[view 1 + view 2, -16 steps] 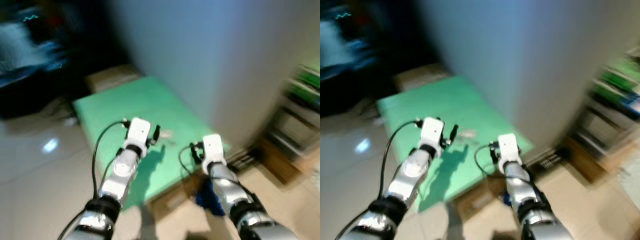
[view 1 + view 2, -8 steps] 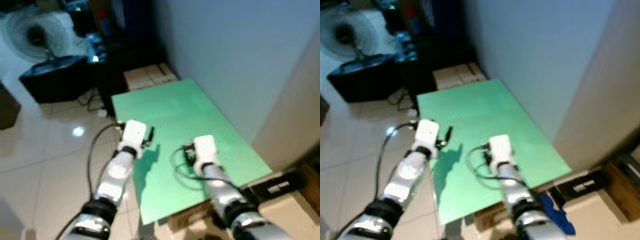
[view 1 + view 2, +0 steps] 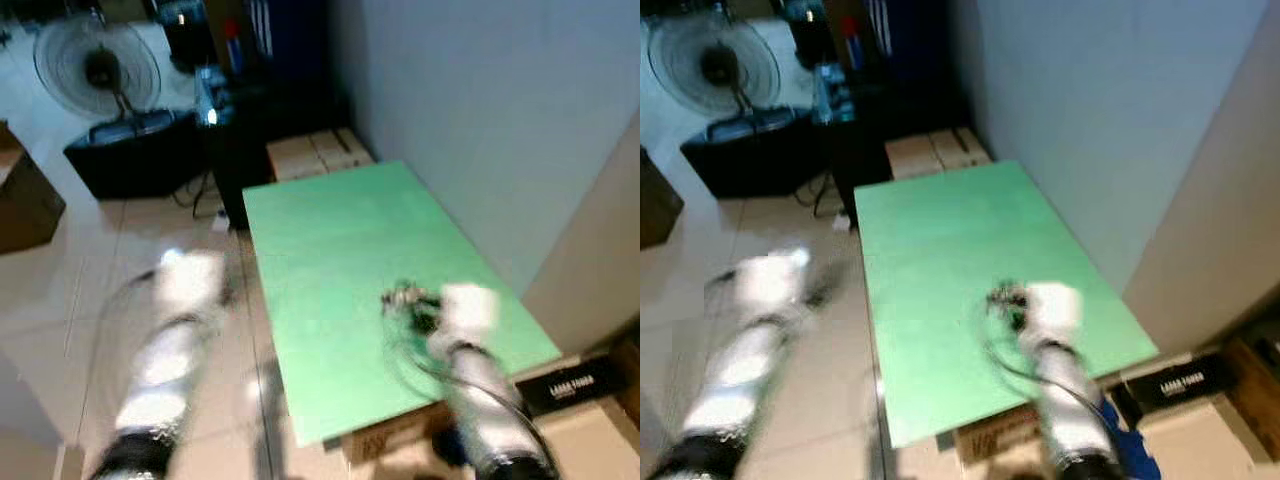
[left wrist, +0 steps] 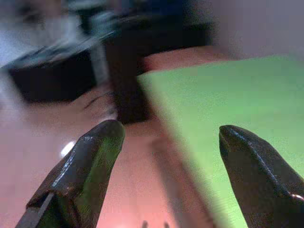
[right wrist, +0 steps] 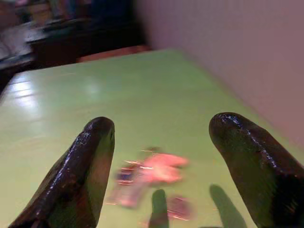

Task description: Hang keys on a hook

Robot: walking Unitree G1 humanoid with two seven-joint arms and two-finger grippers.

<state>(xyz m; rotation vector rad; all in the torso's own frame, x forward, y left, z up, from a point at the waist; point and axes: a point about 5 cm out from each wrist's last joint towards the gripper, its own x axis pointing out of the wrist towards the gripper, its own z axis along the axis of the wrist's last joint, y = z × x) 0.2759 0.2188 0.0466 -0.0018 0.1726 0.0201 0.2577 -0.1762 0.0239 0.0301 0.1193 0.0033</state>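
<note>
The keys (image 5: pixel 148 183) lie flat on the green table (image 3: pixel 340 250), a blurred pinkish bunch just ahead of and between the spread fingers of my right gripper (image 5: pixel 159 142), not yet touched. To take them well I should come down straight over the bunch, straddle its thickest part and pinch only once both tips reach the tabletop. My left gripper (image 4: pixel 166 142) hangs spread off the table's edge over the floor (image 3: pixel 90 260); I see no hook.
</note>
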